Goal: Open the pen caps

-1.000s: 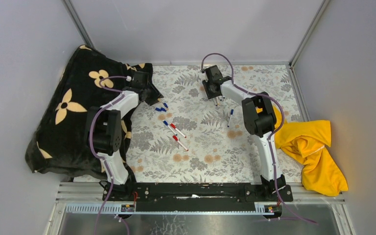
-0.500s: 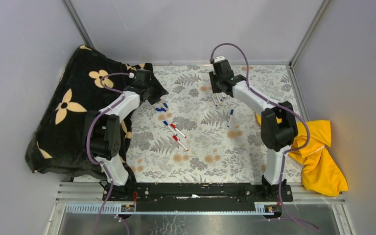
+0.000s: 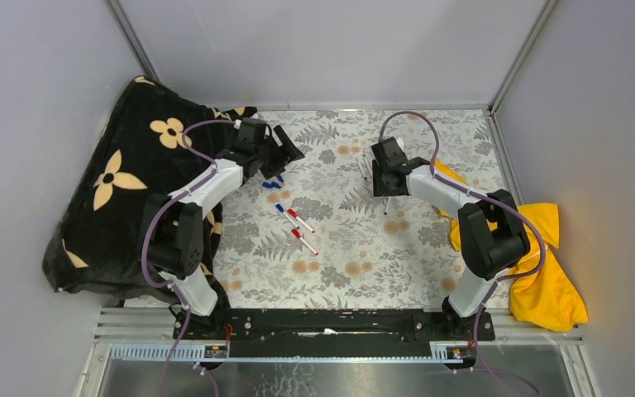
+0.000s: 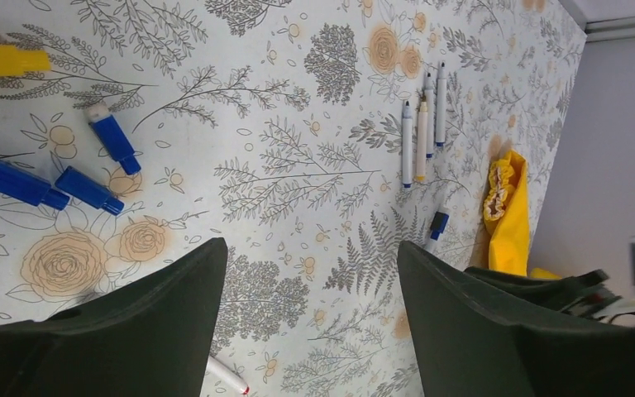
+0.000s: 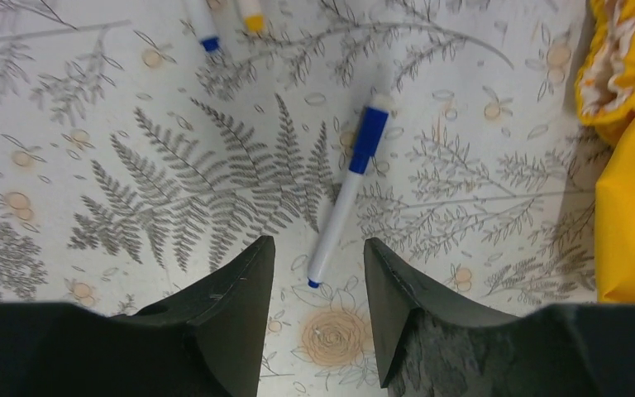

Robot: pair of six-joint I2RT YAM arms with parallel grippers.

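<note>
**Stage in hand: acquisition of the next capped pen.**

1. Nearest the arm bases, three capped pens lie on the floral-printed table cover: two red-capped white pens and, just beyond them, one blue-capped white marker. Neither gripper is at them.

2. Further out on the right, the right gripper hangs over a thin white pen with a blue cap. The jaws stand spread and pinch nothing. The pen lies flat on the cover, with its bare end towards the gap between the fingers and its blue plastic cap at the far end. Whether the fingertips touch the cover cannot be told from the wrist view. A crumpled yellow cloth lies beside the pen, apart from it.

3. On the left, the left gripper is spread and empty. Three loose blue plastic caps and one yellow plastic cap lie below it.

4. Furthest out, four uncapped white barrels lie side by side.

**Next move, as judged:** lower the right gripper, straddle the barrel below the cap and clamp it. Then bring the left gripper across to grasp the cap and pull along the pen's axis.
</note>
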